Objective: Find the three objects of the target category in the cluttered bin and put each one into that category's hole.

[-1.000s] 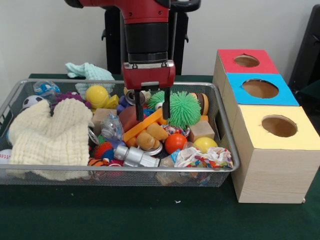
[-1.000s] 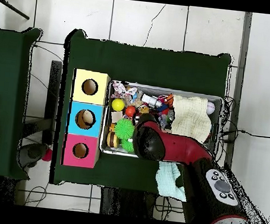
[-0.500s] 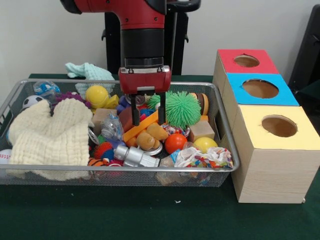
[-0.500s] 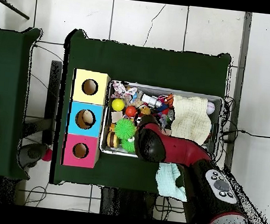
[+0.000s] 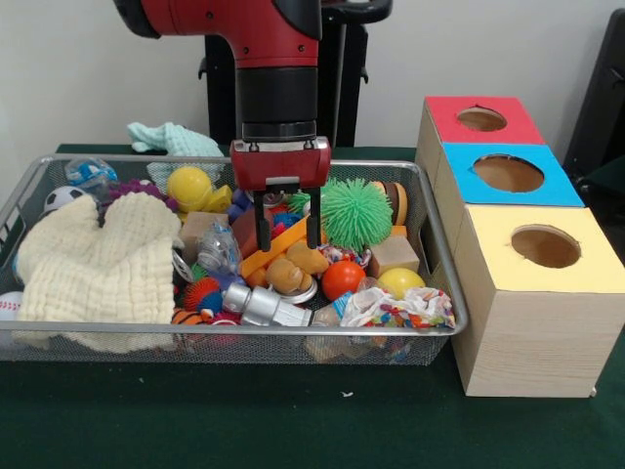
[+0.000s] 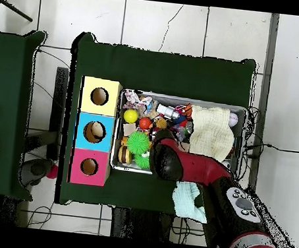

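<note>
The wire bin (image 5: 117, 342) holds a jumble of toys. My gripper (image 5: 286, 242) hangs open, low over the bin's middle, with its fingers astride an orange bar (image 5: 276, 247) and a dark red toy. A green spiky ball (image 5: 356, 213) lies just right of the fingers. An orange ball (image 5: 342, 278), a yellow ball (image 5: 400, 283) and a small brown plush (image 5: 286, 276) lie in front. In the overhead view the arm (image 6: 174, 162) covers the gripper, beside the green spiky ball (image 6: 137, 142). Three boxes with holes stand by the bin: red (image 5: 480, 119), blue (image 5: 508, 174), yellow (image 5: 545, 246).
A cream cloth (image 5: 98, 269) fills the bin's left side, with a yellow toy (image 5: 190, 188) and a purple spiky ball (image 5: 137, 188) behind it. A wooden block (image 5: 393, 254) sits near the right wall. A teal cloth (image 5: 171, 139) lies on the table behind the bin.
The gripper has shifted left, away from the green spiky ball, and dropped lower toward the orange bar. It has stayed open and nothing has been picked up.
</note>
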Robot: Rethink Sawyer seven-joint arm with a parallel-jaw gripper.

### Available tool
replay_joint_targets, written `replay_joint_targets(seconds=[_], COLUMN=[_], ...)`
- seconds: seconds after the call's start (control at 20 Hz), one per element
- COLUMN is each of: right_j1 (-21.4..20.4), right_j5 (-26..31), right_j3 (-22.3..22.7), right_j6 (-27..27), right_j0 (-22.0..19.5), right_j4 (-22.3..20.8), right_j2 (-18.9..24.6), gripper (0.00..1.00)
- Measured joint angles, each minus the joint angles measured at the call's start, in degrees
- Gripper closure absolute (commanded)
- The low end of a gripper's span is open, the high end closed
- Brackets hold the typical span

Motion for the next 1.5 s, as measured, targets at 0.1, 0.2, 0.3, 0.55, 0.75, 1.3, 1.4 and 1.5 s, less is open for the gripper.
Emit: replay_joint_targets(seconds=[0.1,0.2,0.3,0.55,0.75,1.3,1.4,1.5], right_j1=[0.13,0.3,0.61,1.2,1.99,4.44,4.62,4.84], right_j5=[-0.18,-0.47,-0.72,-0.72,-0.85,-3.81,-4.18,-4.76], right_j3=[-0.01,0.0,0.0,-0.01,-0.02,-0.02,-0.02,-0.02], right_j6=[0.0,0.0,0.0,0.0,0.0,0.0,0.0,0.0], right_j0=[0.01,0.07,0.09,0.09,0.1,0.58,0.63,0.65], right_j4=[0.0,0.0,0.0,0.0,0.01,0.02,0.02,0.02], right_j2=[0.0,-0.06,-0.11,-0.12,-0.18,-1.09,-1.11,-1.15], gripper=[0.0,0.0,0.0,0.0,0.0,0.0,0.0,0.0])
